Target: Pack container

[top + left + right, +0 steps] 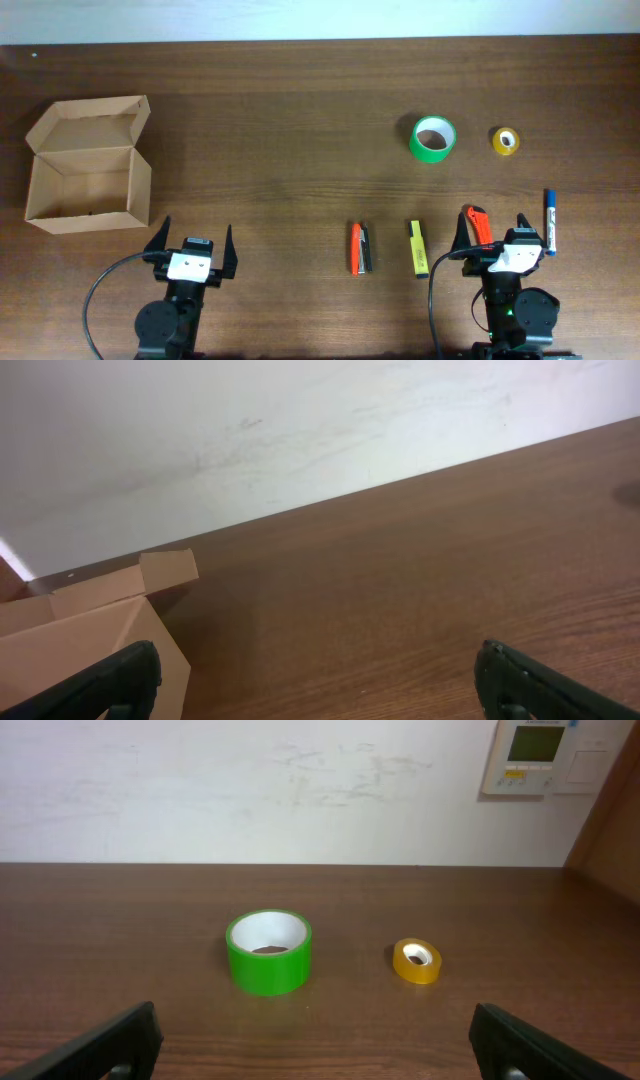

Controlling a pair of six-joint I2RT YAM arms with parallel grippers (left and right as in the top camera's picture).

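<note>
The fingers point(110, 680) of the left gripper point(196, 230) are seen closest in the left wrist view, spread to the outer edges of the picture with only bare table point(300, 120) between them. Nothing is held or touched by them. The right gripper point(492, 225) is likewise set wide apart, its fingers point(100, 1045) framing the lower corners of the right wrist view, and nothing is gripped. From above, an orange cutter point(477, 225) is seen lying between the right fingers, close to the left one. It is not touched.

The container point(141, 187) is placed at the far left of the table, ahead and to the left of the left gripper. Its flap lid is folded back and its opening is turned upward.

A green tape roll point(433, 139) and a smaller yellow tape roll point(506, 141) are stood side by side ahead of the right gripper, apart from each other. A blue marker point(549, 222) is laid just to its right. An orange stapler point(360, 248) and a yellow highlighter point(418, 248) are laid to its left, near each other but apart.
</note>
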